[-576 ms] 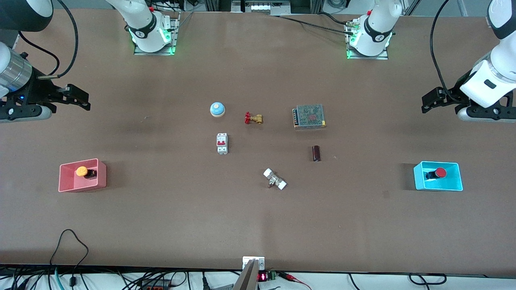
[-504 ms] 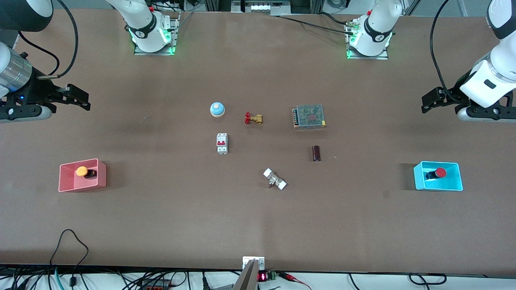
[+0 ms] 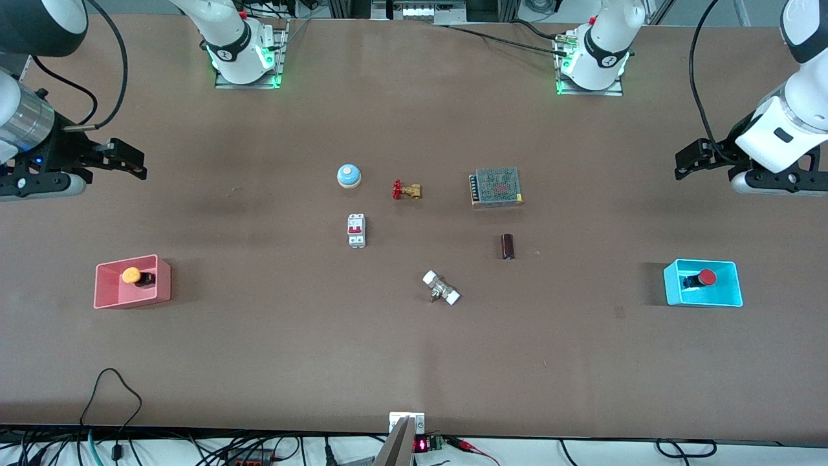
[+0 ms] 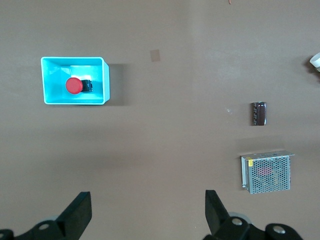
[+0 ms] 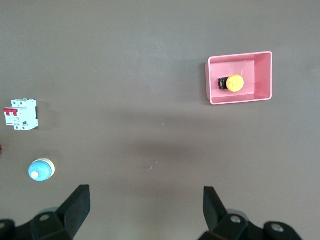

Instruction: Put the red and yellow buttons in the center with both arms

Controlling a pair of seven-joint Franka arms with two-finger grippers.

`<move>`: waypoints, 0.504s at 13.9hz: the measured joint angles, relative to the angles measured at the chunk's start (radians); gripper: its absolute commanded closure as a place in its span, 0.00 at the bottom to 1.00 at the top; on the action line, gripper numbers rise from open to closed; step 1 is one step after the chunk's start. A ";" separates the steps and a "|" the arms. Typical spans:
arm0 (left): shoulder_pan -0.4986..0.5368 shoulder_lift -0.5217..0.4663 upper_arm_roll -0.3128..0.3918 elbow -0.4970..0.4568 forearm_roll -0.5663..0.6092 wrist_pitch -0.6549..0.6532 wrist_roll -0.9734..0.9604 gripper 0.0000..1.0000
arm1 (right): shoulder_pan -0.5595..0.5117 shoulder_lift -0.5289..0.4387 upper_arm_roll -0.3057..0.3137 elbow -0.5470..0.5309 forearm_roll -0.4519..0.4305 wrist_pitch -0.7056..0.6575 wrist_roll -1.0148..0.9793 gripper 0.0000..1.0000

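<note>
Both buttons in their bins, both arms up at the table's ends.

The yellow button (image 3: 132,276) lies in the pink bin (image 3: 163,282), at 8 o'clock from the table's centre (image 3: 414,336); the red button (image 3: 706,277) lies in the cyan bin (image 3: 734,294), at 4 o'clock. The right gripper (image 3: 132,162) hangs over bare table at the pink bin's 12 o'clock, jaws spread wide, nothing between them. The left gripper (image 3: 689,160) hangs over bare table at the cyan bin's 12 o'clock, jaws spread too, holding nothing. A bell (image 3: 348,175), a breaker (image 3: 356,230) and a brass valve (image 3: 407,190) sit mid-table.
</note>
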 measured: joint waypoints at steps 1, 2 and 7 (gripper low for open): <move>0.000 0.000 0.000 0.000 0.000 0.000 0.000 0.00 | -0.009 0.018 -0.002 -0.002 -0.002 0.005 -0.002 0.00; 0.000 0.000 0.000 0.001 0.000 0.000 -0.001 0.00 | -0.025 0.041 -0.004 -0.003 -0.004 0.020 -0.018 0.00; 0.008 0.036 0.007 0.002 0.001 -0.001 -0.013 0.00 | -0.139 0.195 -0.012 -0.008 -0.059 0.252 -0.169 0.00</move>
